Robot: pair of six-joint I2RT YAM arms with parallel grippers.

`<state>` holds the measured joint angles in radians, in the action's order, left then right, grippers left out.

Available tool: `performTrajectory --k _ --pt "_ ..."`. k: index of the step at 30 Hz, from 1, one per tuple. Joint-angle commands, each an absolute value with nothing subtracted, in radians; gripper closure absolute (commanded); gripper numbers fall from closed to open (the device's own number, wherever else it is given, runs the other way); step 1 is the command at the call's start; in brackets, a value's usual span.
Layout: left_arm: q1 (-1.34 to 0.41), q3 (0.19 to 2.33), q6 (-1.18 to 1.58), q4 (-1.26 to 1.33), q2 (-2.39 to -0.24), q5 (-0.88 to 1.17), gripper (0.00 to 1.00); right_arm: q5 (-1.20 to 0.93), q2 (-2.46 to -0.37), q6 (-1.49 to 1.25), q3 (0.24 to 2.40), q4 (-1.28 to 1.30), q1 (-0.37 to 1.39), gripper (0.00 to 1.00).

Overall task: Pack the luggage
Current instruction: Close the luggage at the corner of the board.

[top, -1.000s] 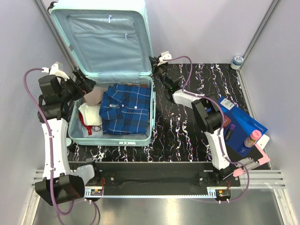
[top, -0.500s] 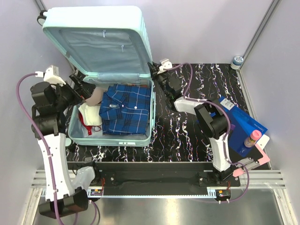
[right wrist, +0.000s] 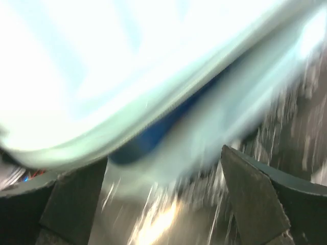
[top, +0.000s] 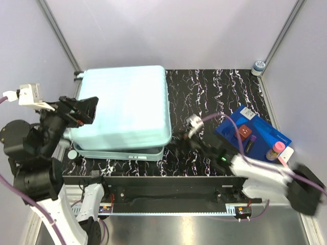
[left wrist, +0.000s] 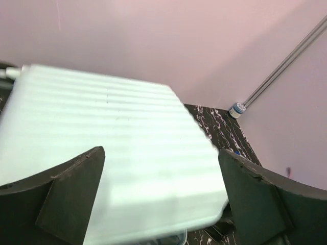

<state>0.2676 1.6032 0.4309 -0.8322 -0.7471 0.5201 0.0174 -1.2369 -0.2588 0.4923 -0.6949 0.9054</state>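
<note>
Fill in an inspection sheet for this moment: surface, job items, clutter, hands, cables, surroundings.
Surface: black marbled tabletop.
Job's things: mint-green luggage, lid nearly closed over the base; a slit at the rim shows blue cloth in the right wrist view.
Clutter: flat blue box at right, pink-capped bottle at its near edge; small jar in the far right corner.
Hands: left hand open, at the lid's left edge; right hand open, by the case's front right corner, blurred.
Cables: purple cable along the right arm.
Surroundings: plain pale walls.
</note>
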Motion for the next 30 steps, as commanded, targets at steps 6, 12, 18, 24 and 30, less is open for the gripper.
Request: performTrajectory --k 6,12,18,24,30 --pt "0.259 1.490 0.348 -0.916 -0.680 0.397 0.01 0.171 -0.083 -1.016 0.463 0.766 0.974 0.00" --pt "0.261 1.445 0.310 -0.919 -0.710 0.376 0.01 0.353 -0.272 -0.895 0.627 0.767 0.974 0.00" --pt "0.259 1.369 0.282 -0.926 -0.748 0.354 0.01 0.359 -0.627 -0.767 0.699 0.632 0.974 0.00" --pt "0.267 1.281 0.270 -0.925 -0.840 0.163 0.01 0.436 -0.879 -0.639 0.865 0.526 0.974 0.00" --pt "0.317 1.262 0.273 -0.861 -0.929 0.003 0.01 0.367 -1.204 -0.580 1.089 0.528 0.942 0.00"
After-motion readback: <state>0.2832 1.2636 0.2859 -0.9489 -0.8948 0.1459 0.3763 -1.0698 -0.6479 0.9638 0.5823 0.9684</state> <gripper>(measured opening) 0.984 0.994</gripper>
